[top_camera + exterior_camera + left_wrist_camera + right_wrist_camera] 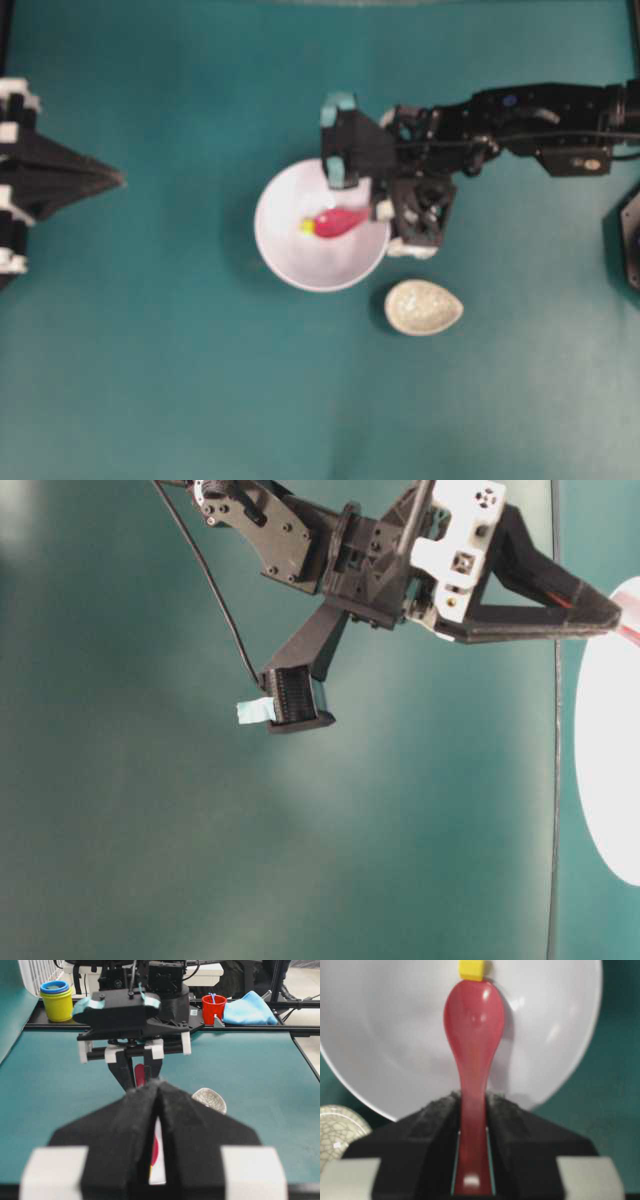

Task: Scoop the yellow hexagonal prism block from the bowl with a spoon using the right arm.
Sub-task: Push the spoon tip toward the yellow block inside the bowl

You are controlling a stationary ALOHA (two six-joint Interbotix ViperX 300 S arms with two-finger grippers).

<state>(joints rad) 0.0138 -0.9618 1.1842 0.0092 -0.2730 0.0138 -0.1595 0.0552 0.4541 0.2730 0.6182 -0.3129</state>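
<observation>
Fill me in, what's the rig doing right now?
The right gripper is clamped on the handle of a glossy magenta-pink spoon, reaching into the large white bowl. The scoop's tip sits right against the tiny yellow block, which is not in the scoop yet. The left gripper is parked at the table edge, jaws closed and empty. A small speckled beige dish sits on the table beside the bowl.

The spoon (pixel 472 1035) is looking glossy and smooth, the bowl (pixel 380 1040) smooth, the small dish (pixel 424 307) crackle-glazed, the surface (pixel 150 380) matt.
</observation>
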